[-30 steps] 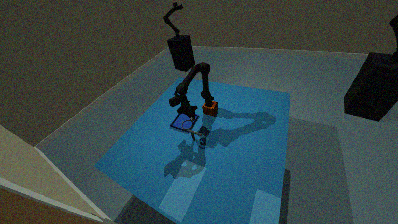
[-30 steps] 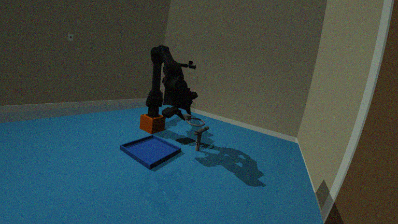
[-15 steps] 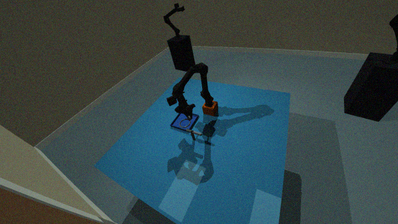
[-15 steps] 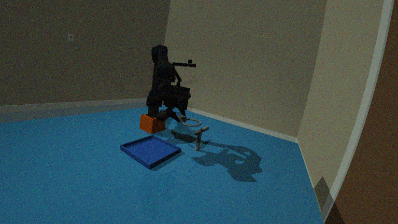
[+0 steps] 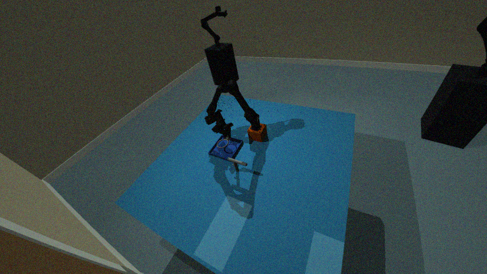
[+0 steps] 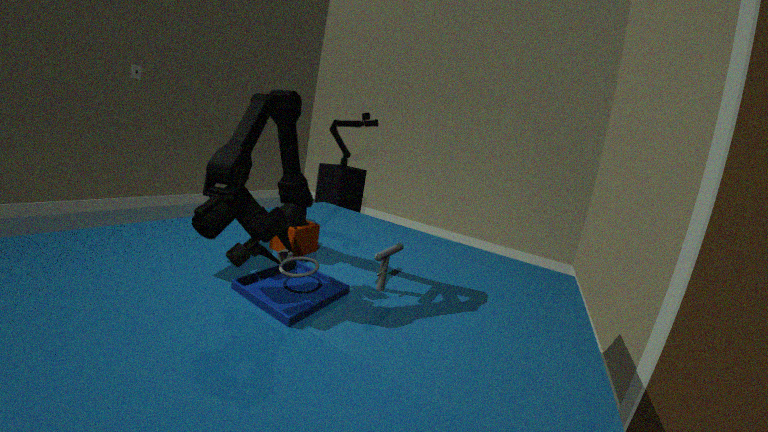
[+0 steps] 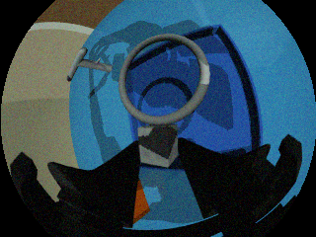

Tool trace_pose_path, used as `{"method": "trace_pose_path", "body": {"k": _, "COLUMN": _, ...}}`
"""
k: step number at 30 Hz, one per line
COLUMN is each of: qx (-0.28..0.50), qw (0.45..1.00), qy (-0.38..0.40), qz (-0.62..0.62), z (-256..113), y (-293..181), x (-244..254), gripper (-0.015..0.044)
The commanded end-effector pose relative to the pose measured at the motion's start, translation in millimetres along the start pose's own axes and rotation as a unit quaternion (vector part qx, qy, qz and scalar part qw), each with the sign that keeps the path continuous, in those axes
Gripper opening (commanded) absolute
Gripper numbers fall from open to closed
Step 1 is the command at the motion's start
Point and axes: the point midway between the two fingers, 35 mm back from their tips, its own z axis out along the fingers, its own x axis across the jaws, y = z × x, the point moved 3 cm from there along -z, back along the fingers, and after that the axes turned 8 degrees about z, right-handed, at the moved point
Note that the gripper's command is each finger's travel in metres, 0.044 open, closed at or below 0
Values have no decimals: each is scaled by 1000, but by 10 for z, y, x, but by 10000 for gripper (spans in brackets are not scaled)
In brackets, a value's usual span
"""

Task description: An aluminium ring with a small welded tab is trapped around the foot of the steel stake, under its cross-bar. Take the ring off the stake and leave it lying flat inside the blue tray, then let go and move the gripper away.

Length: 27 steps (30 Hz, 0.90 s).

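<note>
Top view, fingers: the fingers (image 5: 228,136) (image 6: 284,254) are at the tray's far edge, tips pointing down.
Ring: the ring (image 5: 217,144) (image 6: 299,275) (image 7: 160,119) shows over the blue tray (image 5: 234,153) (image 6: 263,305) (image 7: 242,99), in front of the tips.
Counter: the tray lies nearer the left edge of the counter (image 5: 305,184) (image 6: 141,359) (image 7: 281,74) than its right edge.
Exterior view, ring: roughly level above the tray floor, not resting on it; its dark shadow falls inside the tray.
Stake: the steel stake (image 5: 237,161) (image 6: 382,274) (image 7: 94,64) stands upright beside the tray, between it and the counter's right edge, free of the ring.
Wrist view, grip: the fingers are partly open, closed on the pale tab (image 7: 158,160), with the ring's loop reaching out beyond the tips.
Base: part of the orange block (image 5: 257,134) (image 6: 304,237) (image 7: 140,204) shows below the tab.
</note>
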Motion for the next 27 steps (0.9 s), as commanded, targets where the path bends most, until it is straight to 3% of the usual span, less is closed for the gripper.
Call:
{"method": "trace_pose_path", "body": {"k": 1, "qx": -2, "qw": 1000, "qy": -1, "qz": -13, "z": -29, "y": 8, "x": -29, "gripper": 0}}
{"method": "trace_pose_path", "body": {"k": 11, "qx": -2, "qw": 1000, "qy": -1, "qz": -13, "z": 202, "y": -32, "x": -217, "gripper": 0}}
{"method": "trace_pose_path", "body": {"k": 27, "qx": -2, "qw": 1000, "qy": -2, "qz": -12, "z": 141, "y": -5, "x": -186, "gripper": 420}}
